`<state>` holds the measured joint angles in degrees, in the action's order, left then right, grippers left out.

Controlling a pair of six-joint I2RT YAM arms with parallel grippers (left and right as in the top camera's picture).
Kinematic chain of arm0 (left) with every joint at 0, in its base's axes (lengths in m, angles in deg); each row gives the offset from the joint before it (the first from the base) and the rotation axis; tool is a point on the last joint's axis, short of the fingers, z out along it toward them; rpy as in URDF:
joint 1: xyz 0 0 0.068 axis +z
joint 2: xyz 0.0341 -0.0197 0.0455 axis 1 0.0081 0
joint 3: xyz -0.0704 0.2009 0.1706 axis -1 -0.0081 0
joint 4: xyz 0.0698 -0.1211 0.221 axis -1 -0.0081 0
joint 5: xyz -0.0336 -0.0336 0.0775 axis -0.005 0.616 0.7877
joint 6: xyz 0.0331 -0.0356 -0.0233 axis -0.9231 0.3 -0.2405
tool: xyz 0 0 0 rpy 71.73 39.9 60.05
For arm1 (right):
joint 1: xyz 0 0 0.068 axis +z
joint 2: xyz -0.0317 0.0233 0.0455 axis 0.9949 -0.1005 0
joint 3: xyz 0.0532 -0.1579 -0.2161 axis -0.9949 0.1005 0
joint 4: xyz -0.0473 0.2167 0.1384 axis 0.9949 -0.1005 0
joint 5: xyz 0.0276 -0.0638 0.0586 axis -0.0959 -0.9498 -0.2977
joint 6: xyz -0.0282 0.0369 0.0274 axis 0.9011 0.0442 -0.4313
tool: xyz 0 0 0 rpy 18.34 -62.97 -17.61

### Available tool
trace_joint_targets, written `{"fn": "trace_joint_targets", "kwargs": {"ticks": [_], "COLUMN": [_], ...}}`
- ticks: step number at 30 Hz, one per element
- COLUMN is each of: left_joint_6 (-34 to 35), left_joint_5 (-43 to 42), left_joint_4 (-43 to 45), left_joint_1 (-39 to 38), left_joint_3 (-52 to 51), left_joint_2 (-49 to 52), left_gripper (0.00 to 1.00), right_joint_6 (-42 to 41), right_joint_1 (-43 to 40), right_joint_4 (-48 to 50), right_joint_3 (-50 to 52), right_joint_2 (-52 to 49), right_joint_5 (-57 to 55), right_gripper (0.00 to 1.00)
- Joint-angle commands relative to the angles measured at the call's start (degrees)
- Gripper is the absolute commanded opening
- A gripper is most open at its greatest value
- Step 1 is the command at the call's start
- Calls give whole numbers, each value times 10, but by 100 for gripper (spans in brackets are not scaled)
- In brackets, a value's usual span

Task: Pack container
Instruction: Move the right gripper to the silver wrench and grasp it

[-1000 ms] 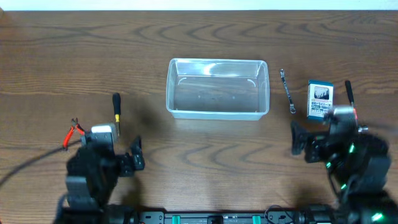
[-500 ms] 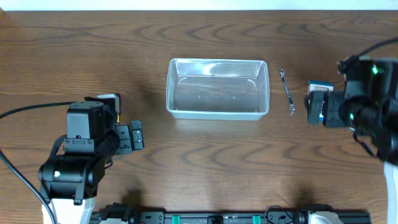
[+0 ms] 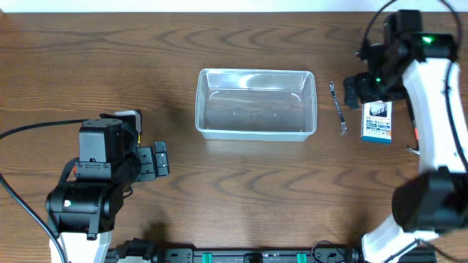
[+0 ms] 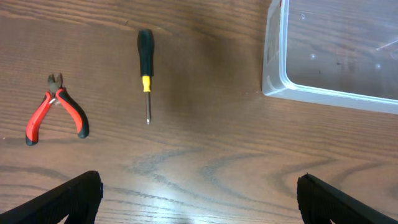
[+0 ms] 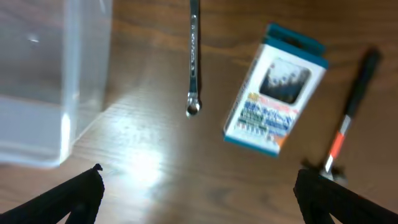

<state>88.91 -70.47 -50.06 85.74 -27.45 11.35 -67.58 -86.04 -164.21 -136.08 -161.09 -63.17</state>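
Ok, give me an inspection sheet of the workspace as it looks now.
Surface: wood-grain table, no spills seen.
Job's things: container, clear, upright, empty.
Clutter: on its left, pliers and screwdriver; on its right, wrench, blue-and-white box, black-handled tool.
Grippers: left gripper open, empty; right gripper open, empty.
Cables: black cable trailing from the left arm.
Surroundings: pale strip past the far edge.

Dark wood-grain table (image 3: 241,183), glare-streaked.
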Motion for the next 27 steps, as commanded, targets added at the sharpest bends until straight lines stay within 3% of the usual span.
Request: {"fn": "trace_joint_targets", "kwargs": {"ticks": [1,15,27], "left_joint_6": [5,5,5], "left_joint_5": [5,5,5], "left_joint_4": [-3,-5,-5], "left_joint_1": [3,3,3], "left_joint_3": [12,12,12], "left_joint_2": [-1,-1,-1], "left_gripper": [98,98,98], "right_joint_6": [41,41,41], "right_joint_1": [-5,-4,-3], "right_joint_4": [16,102,125], "right_joint_3": [-9,-9,-9], "right_joint_2": [-40,-194,-243], "right_joint_5": [-5,4,5], "right_gripper": [99,99,99]}}
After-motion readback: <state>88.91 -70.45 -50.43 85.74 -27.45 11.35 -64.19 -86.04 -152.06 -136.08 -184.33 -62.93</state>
